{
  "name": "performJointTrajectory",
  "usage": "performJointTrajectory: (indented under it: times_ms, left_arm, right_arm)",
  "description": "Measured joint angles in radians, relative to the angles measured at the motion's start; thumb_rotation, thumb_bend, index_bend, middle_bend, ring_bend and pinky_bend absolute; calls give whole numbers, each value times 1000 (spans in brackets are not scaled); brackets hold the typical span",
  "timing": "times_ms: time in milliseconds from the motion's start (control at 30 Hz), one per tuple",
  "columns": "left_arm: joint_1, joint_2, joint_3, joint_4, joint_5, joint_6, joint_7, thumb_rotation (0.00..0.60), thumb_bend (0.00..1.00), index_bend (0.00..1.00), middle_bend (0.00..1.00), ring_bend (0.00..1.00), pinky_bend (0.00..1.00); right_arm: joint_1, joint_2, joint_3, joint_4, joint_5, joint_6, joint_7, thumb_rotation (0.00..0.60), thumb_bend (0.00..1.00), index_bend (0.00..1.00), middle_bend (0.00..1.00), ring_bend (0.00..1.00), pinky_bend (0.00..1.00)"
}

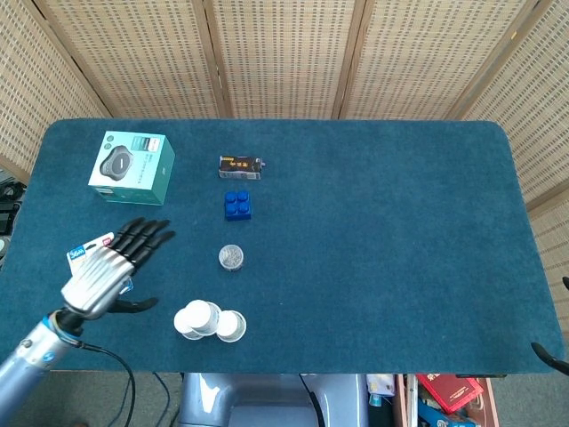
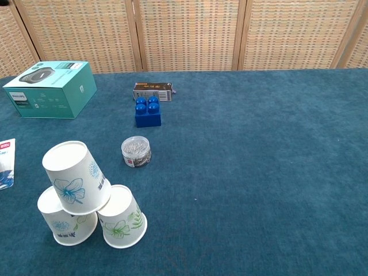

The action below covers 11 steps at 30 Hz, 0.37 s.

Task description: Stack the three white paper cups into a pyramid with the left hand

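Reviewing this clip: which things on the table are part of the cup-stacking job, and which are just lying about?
Part of the job:
three white paper cups, stacked as a pyramid
left robot hand, open, clear of the cups

Lying about:
teal box
blue brick
small dark box
clear round container
blister pack, partly under the hand

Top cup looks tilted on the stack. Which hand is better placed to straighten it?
Left. The left hand is open beside the tilted top cup, which rests on the two lower ones. The right hand shows only at the right edge of the head view.
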Motion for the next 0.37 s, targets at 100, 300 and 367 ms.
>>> performJointTrajectory:
  times_ms: [100, 300, 367]
  left_arm:
    - [96, -16, 6, 71, -63, 86, -27, 600, 188, 0, 0, 0, 0]
    - [217, -89, 10, 202, -163, 183, -58, 600, 187, 0, 0, 0, 0]
    - [239, -104, 11, 218, -175, 195, -52, 600, 187, 0, 0, 0, 0]
  right_arm:
    - [-1, 1, -4, -1, -11, 5, 1, 600, 0, 0, 0, 0, 0]
    - [0, -4, -12, 3, -27, 5, -3, 600, 0, 0, 0, 0, 0]
    - [0, -5, -15, 3, -32, 4, -4, 600, 0, 0, 0, 0, 0]
